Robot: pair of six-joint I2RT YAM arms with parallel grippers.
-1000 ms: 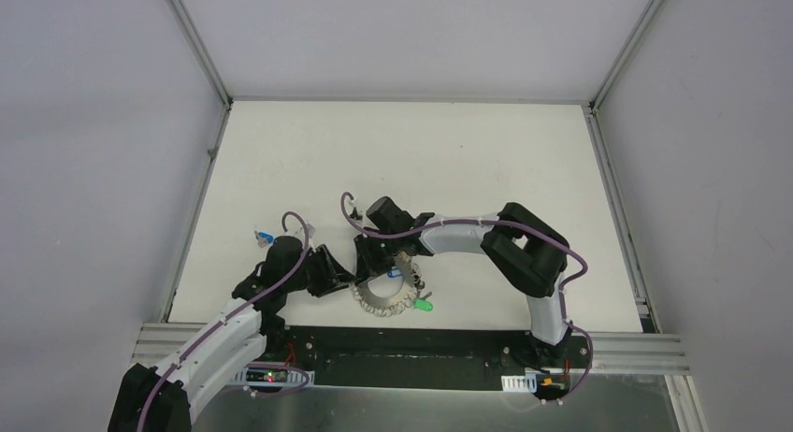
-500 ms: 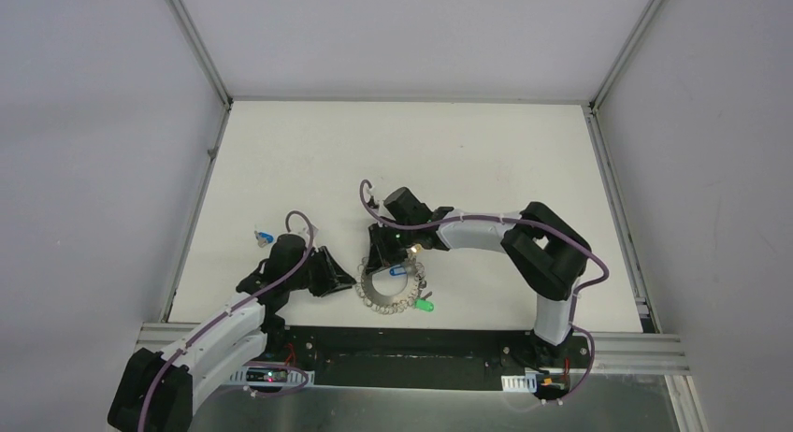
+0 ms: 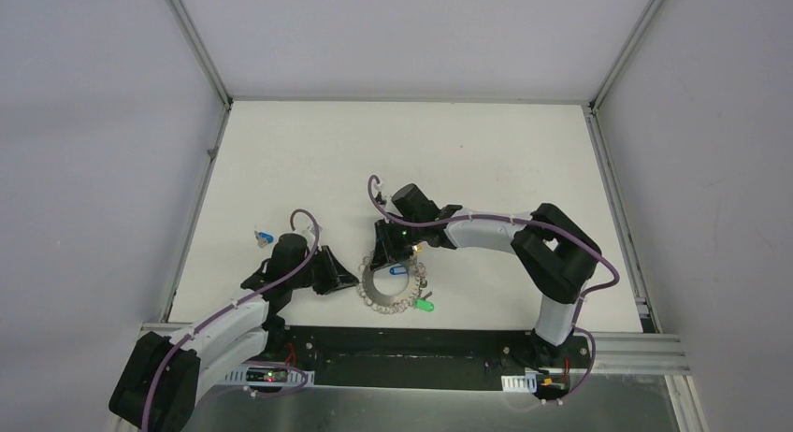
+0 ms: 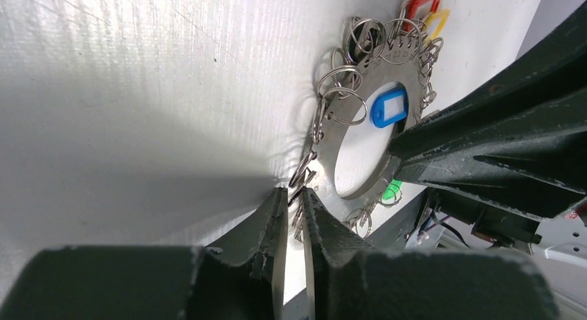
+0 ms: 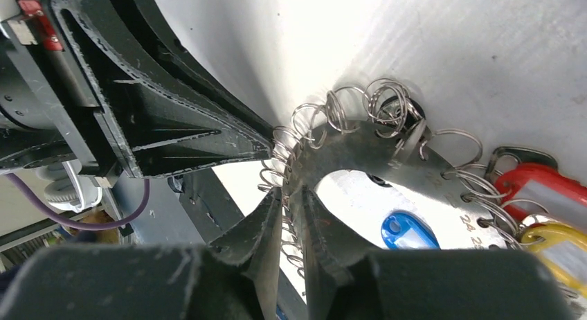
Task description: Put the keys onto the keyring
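The keyring (image 4: 332, 154) lies flat on the table (image 3: 468, 170) between the arms, the right gripper (image 5: 291, 199) clamped on its rim, apparently steadying it, while the left gripper (image 4: 292, 195), nearly shut, nips one of its wire loops (image 4: 304, 174).

Robotics lab cell: white table (image 3: 309, 142), grey enclosure walls (image 3: 93, 170), aluminium rails (image 3: 636, 350).

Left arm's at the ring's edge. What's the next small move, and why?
Likely close the left gripper fully on the small wire loop between its fingers: they stand nearly together, but a firm grip isn't clear. The right gripper pinches the plate of the large silvery metal keyring edged with wire loops, steadying it.
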